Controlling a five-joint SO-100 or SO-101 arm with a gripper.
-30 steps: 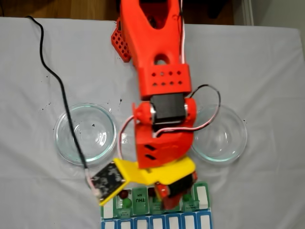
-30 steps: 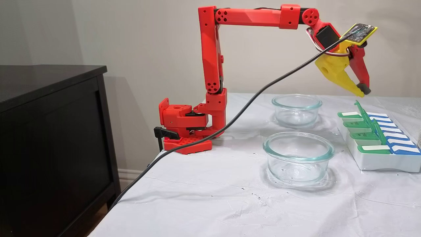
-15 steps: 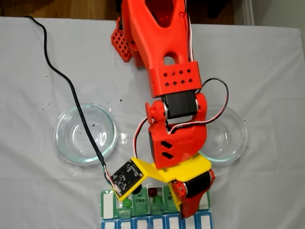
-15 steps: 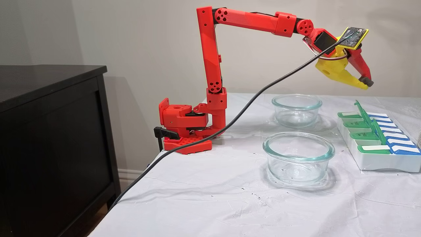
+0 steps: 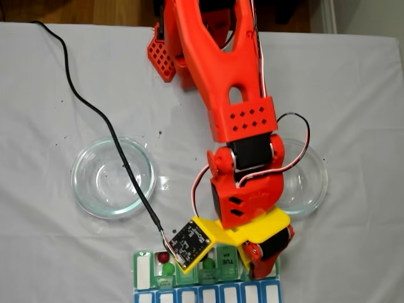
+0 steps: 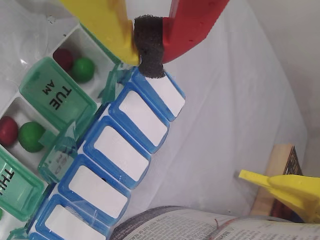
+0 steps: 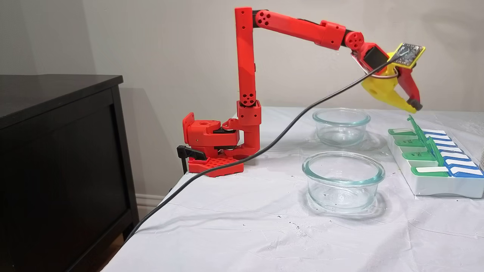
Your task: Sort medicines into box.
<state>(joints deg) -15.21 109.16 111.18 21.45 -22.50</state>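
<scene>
1. White cloth covers the table (image 7: pixel 242 234), where two glass dishes (image 7: pixel 343 181) stand empty.
2. Red and green balls (image 6: pixel 82 69) lie paired in open compartments of the pill box (image 7: pixel 435 177).
3. Just above the box, the gripper (image 6: pixel 149 47) is clenched on nothing.
4. Sorting looks nearly or fully finished; some compartments are hidden.

A bright red robot arm (image 7: pixel 287 26) ends in a gripper (image 6: pixel 149 50) with one yellow finger, one red finger and a black foam pad. The pill box (image 6: pixel 100 150) has a white body, translucent green lids printed with black letters, and blue lids with white labels. Dark red and green balls (image 6: pixel 75 65) lie inside. The tablecloth (image 7: pixel 245 226) is white, the cabinet (image 7: pixel 56 151) black.
</scene>
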